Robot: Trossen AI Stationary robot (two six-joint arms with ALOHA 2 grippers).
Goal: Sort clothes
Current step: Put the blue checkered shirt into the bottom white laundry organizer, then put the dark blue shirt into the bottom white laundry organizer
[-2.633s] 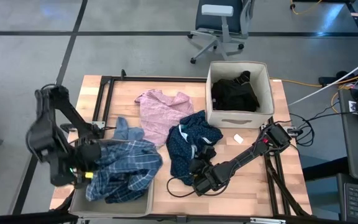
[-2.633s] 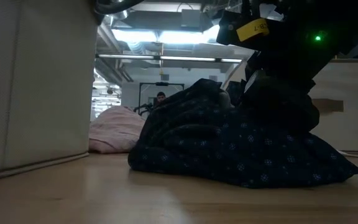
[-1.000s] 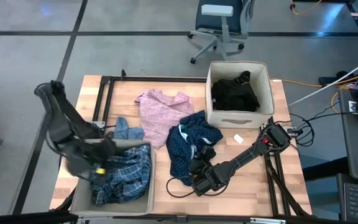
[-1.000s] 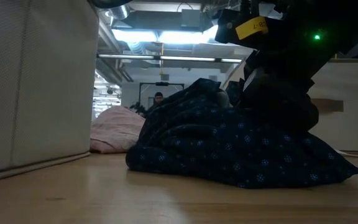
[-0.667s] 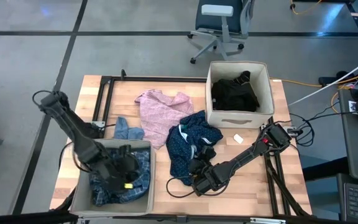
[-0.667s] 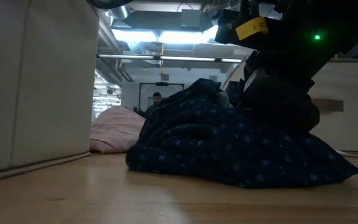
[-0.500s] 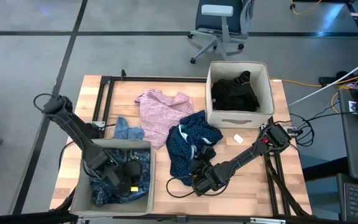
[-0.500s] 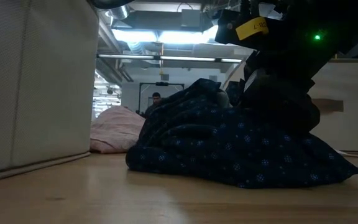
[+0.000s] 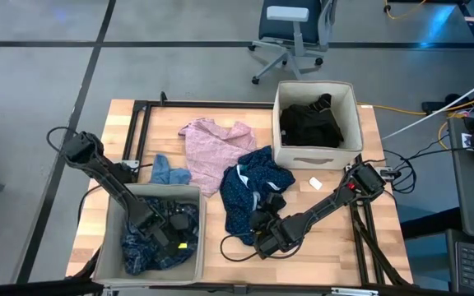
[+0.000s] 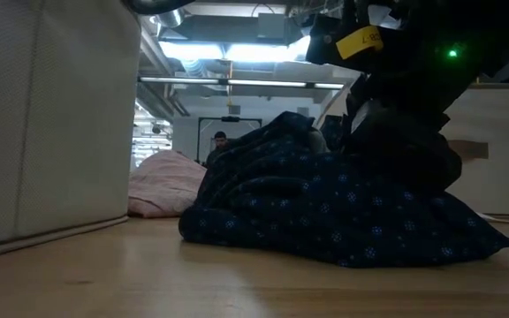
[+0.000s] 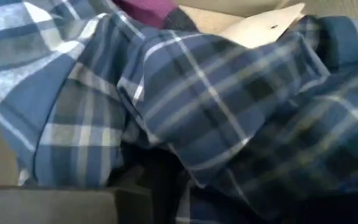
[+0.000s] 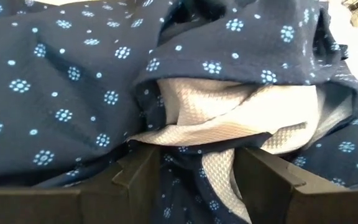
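Our table (image 9: 336, 247) carries two beige fabric bins, and the sorting looks well under way. The far bin (image 9: 348, 103) already holds black pieces (image 9: 311, 123); the near bin (image 9: 109, 238) at the left front corner holds the blue-white plaid shirt (image 9: 142, 251), bunched low inside it, presumably because plaids and blues go there.

Between the bins lie the unsorted clothes. The pink patterned top (image 9: 214, 148) is spread flat near the table's middle, touching the navy dotted garment (image 9: 241, 197) heaped just right of it. A small blue denim item (image 9: 167, 173) sits just beside the near bin's far rim.

Our left gripper (image 9: 171, 230) is down inside the near bin, on top of the plaid shirt. Its wrist view shows plaid folds (image 11: 197, 99) filling the frame and a dark finger at the edge, but we cannot tell whether the claw is gripping cloth or has let go — we judge the drop as being at its end, since the shirt lies wholly within the walls.

Our right gripper (image 9: 263, 224) rests low at the near edge of the navy garment. Its fingers (image 12: 135, 180) stand apart with white waffle lining (image 12: 241, 124) and navy fabric bunched between them — placed so, we think, to pinch the heap for the next lift; whether it is pressing yet we cannot say
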